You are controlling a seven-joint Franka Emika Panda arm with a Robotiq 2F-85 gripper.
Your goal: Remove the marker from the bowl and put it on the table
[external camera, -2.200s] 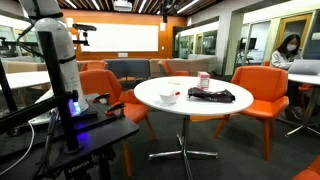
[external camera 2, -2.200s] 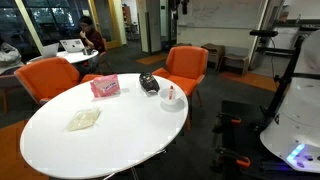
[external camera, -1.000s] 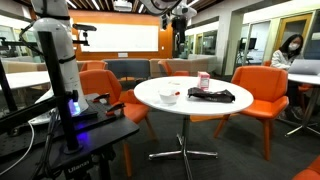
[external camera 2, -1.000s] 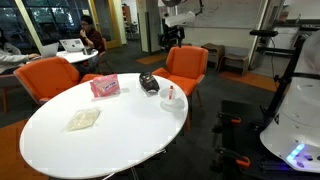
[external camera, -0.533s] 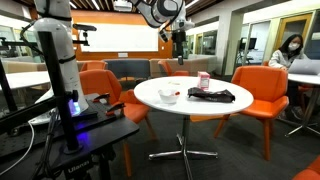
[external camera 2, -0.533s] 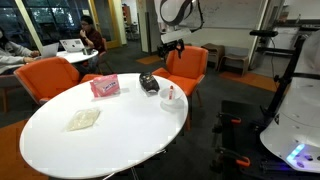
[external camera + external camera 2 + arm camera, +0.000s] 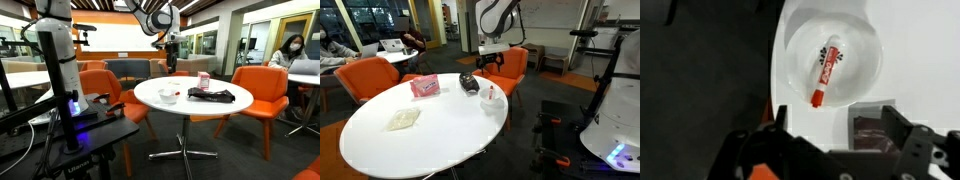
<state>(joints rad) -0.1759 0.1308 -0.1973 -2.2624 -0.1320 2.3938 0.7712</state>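
The marker [image 7: 825, 68] is a short, thin pen. Its body is white with a red label printed in white, and its lower end in the wrist view is solid red. It lies slantwise inside the bowl [image 7: 862, 55], touching the bowl's floor, and is shorter than the bowl is wide. In the wrist view it sits straight ahead of the pincer [image 7: 830, 155], in line with the gap between the two fingers [image 7: 748, 150] and well clear of both.

The bowl is small, shallow and white. It stands close to the rim of the round white bench [image 7: 925, 50], on the side of the bench nearest the pincer. In an exterior view the marker [image 7: 491, 94] shows only as a small reddish speck in the bowl [image 7: 495, 105].

The pincer is open, with its fingers spread wide and nothing between them. In both exterior views it hangs in the air above the bowl, well apart from it: the pincer [image 7: 171, 58] over the bowl [image 7: 168, 99], and the pincer [image 7: 488, 63] above the bench [image 7: 420, 150] edge.

A flat black bundle [image 7: 872, 130] lies on the bench just beside the bowl, toward the pincer's right finger in the wrist view. It also shows in both exterior views [image 7: 212, 96] [image 7: 468, 83]. Orange chairs [image 7: 508, 65] stand around the bench.
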